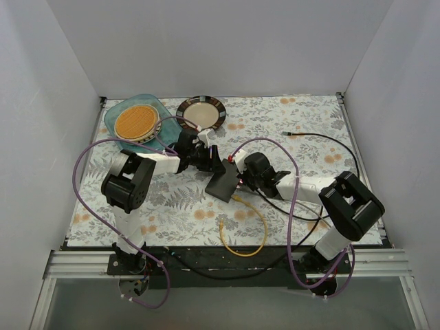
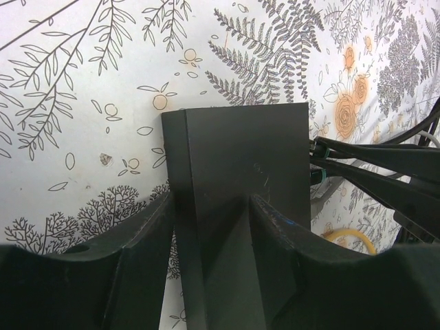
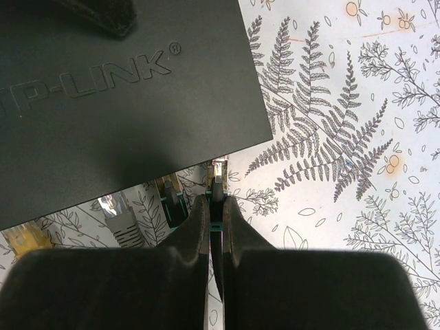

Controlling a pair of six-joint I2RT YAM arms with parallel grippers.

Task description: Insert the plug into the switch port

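The flat dark grey switch box (image 1: 221,182) is tilted up off the table; it also shows in the left wrist view (image 2: 240,151) and the right wrist view (image 3: 117,103). My left gripper (image 1: 208,165) (image 2: 210,203) is open around its edge. Its ports are on the edge facing my right gripper. My right gripper (image 1: 242,177) (image 3: 216,204) is shut on a black cable's connector (image 3: 219,180) with a teal collar, its tip at the box's edge. The yellow cable's plug (image 3: 24,238) (image 1: 236,198) lies at the same edge; I cannot tell if it is seated.
A grey-white connector (image 3: 124,223) and another teal-collared black one (image 3: 172,203) sit along the box's edge. The yellow cable (image 1: 263,230) loops toward the near edge. A teal plate (image 1: 137,120) and a brown-rimmed plate (image 1: 201,112) stand at the back. A loose black cable (image 1: 323,137) lies at right.
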